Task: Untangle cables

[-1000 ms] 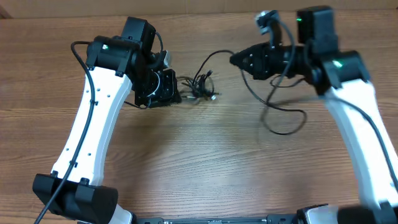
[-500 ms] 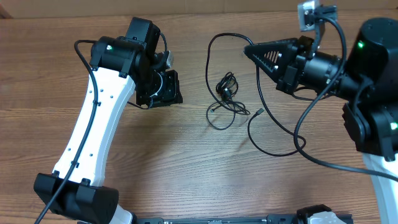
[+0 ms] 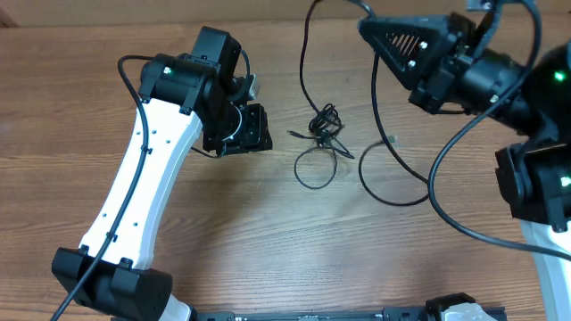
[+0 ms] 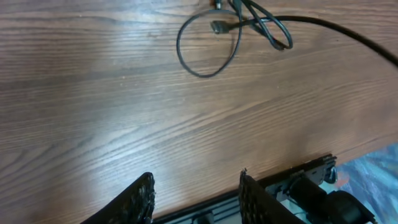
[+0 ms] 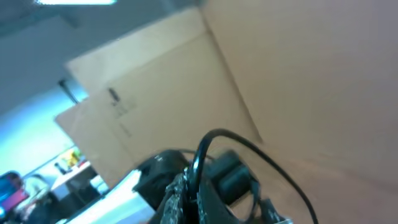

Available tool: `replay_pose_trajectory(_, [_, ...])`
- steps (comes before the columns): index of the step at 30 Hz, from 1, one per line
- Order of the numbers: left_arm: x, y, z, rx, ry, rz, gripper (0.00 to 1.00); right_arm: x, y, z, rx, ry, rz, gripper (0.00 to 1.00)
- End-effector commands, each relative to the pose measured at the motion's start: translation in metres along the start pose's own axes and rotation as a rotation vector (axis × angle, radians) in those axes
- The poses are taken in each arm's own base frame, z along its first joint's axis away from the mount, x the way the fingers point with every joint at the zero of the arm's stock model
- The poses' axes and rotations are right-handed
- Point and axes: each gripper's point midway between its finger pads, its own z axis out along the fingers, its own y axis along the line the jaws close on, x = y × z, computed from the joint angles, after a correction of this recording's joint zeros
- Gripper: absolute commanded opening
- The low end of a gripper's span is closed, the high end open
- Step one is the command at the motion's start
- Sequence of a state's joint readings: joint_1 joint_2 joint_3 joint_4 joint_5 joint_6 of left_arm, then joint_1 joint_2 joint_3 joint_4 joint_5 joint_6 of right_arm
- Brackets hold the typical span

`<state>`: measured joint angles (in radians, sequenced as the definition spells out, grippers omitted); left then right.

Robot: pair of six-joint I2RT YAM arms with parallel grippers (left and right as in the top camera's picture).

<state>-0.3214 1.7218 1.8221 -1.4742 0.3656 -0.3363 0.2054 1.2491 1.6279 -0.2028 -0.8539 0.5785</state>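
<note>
1. Hovering well above the wooden table point(image 3: 268, 241), the left gripper point(image 4: 194, 198) has its two fingers point(image 4: 138, 198) spread apart with nothing between them. In the left wrist view bare wood and part of the black rail at the table's edge show in the gap.
2. On the table just to the right of that gripper, between the two arms, the cables point(image 3: 323, 127) bunch into a small tangle. A round loop point(image 4: 178, 48) lies flat beside the tangle, on the side nearer the arm bases.
3. One thin black strand climbs from the tangle toward the top edge of the overhead view. Another sweeps in a wide curve across the wood to the right of the tangle, then rises toward the right arm.
4. The right gripper point(image 3: 366, 27) sits high above the table, close to the overhead camera, with its tip pointing left.
5. The right wrist view is blurred. Its fingers look pressed together on a black cable, which arches up and over from between them.
</note>
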Motion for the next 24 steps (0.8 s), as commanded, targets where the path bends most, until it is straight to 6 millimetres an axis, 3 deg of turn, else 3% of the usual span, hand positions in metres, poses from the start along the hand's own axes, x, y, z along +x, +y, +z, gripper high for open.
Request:
replay_pose_trajectory(1, [-0.003,-0.004,0.001,0.005,-0.007,0.033,0.46,-0.016,0.028,-0.004,-0.087,-0.037,-0.001,0.04])
replay_pose_trajectory(9, [-0.005,-0.004,0.001,0.007,-0.014,0.036,0.52,-0.070,0.085,-0.022,-0.258,-0.267,-0.158,0.04])
replay_pose_trajectory(18, [-0.006,-0.005,0.001,0.009,-0.018,0.038,0.52,-0.070,0.078,-0.016,-0.268,-0.272,-0.191,0.04])
replay_pose_trajectory(22, [-0.007,-0.005,0.001,0.009,-0.021,0.040,0.52,-0.087,0.094,-0.025,-0.323,-0.384,-0.321,0.04])
replay_pose_trajectory(24, [-0.007,-0.005,0.001,0.009,-0.021,0.040,0.53,-0.087,0.087,-0.021,-0.305,-0.379,-0.297,0.04])
